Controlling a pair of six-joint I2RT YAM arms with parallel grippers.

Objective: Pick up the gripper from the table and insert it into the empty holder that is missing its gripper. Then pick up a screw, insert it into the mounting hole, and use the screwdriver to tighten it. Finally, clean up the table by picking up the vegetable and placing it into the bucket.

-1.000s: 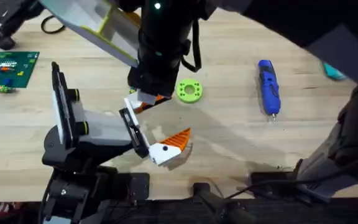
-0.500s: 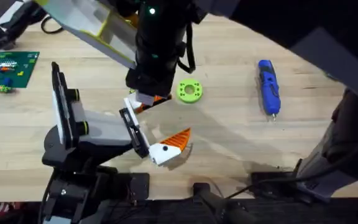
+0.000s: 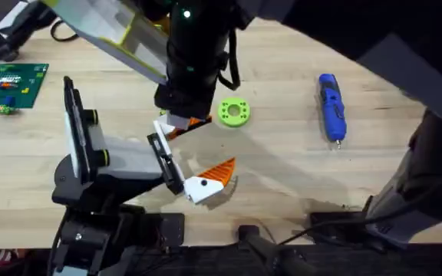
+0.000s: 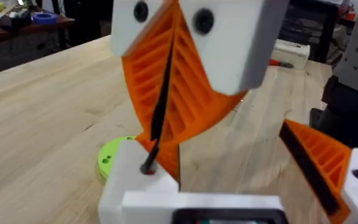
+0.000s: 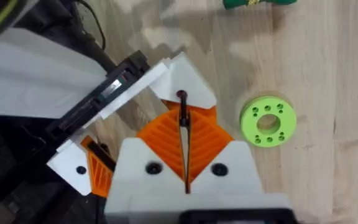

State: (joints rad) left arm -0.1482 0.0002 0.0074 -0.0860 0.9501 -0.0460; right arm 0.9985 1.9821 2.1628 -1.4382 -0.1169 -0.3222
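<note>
**Right gripper pinching a pin at the gripper finger**

Your right gripper (image 5: 184,158) has its orange pads pressed together on a thin black pin (image 5: 183,124). The pin's far end meets the white base of the gripper finger (image 5: 180,73). That finger lies against one end of the black holder (image 3: 165,162), just beside the green ring (image 3: 234,113).

Your right arm reaches across the middle and drops steeply over the spot. Your left gripper (image 3: 213,142) stands spread, with the twin finger (image 3: 209,181) at the holder's other end, well apart.

The screwdriver (image 3: 331,106) lies flat farther right on the wooden table (image 3: 282,169). A green circuit board (image 3: 12,83) sits at the far left.
</note>
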